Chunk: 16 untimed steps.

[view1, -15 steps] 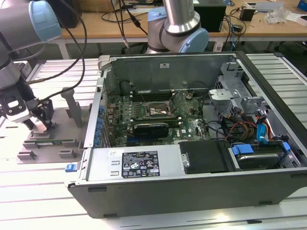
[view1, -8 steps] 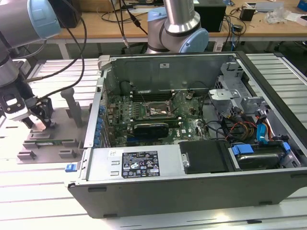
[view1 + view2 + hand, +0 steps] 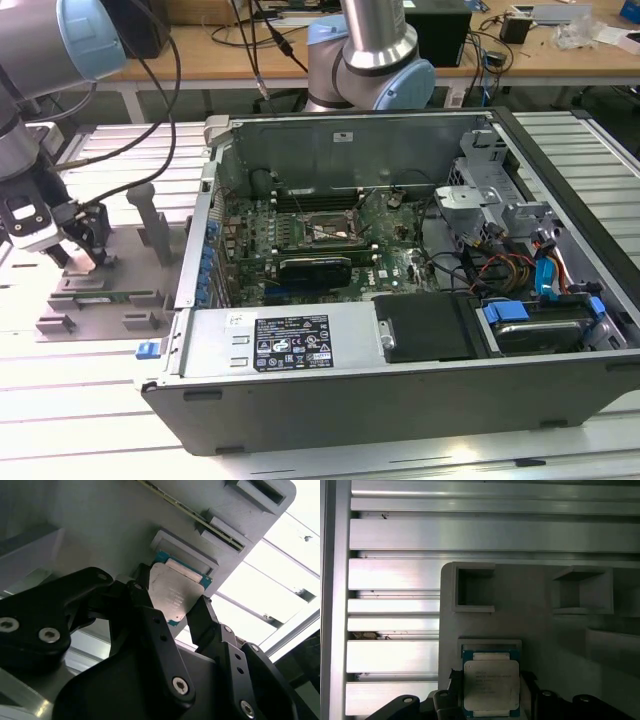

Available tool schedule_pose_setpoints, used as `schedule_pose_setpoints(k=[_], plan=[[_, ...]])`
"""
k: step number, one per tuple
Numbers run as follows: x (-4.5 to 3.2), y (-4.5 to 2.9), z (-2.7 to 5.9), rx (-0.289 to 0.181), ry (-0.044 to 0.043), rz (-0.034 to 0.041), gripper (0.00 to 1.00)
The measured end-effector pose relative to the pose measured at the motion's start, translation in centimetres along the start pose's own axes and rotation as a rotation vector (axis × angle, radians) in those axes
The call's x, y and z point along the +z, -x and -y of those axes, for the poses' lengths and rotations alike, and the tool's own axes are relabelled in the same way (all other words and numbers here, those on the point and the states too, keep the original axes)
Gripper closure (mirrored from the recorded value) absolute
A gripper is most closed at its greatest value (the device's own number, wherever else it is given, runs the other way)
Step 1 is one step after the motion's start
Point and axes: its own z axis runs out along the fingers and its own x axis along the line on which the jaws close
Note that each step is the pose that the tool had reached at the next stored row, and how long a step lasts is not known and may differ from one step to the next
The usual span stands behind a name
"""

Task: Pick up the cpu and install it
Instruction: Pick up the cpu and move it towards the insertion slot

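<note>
Peering past the black fingers (image 3: 150,625) in both wrist views, you saw the tool (image 3: 170,600) (image 3: 490,677) clamped on two opposite edges of the cpu (image 3: 175,592) (image 3: 491,687). The cpu sat at its nest in the fixture (image 3: 530,625), its near edge cut off. You could not tell whether it was lifted. At the exterior view's left, the arm reached straight down, with the tool (image 3: 85,240) low over the fixture (image 3: 100,300).
</note>
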Motion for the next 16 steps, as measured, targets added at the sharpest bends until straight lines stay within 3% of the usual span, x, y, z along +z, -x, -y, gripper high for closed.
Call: schedule_pose_setpoints(k=[3,8,16], plan=[[-0.61,0.02,-0.03,0.0,-0.0004,-0.0001,0.46],[-2.27,0.08,-0.11,0.0,-0.0023,0.0,0.46],[-5.34,0.21,-0.26,0.0,-0.0048,0.0,0.46]])
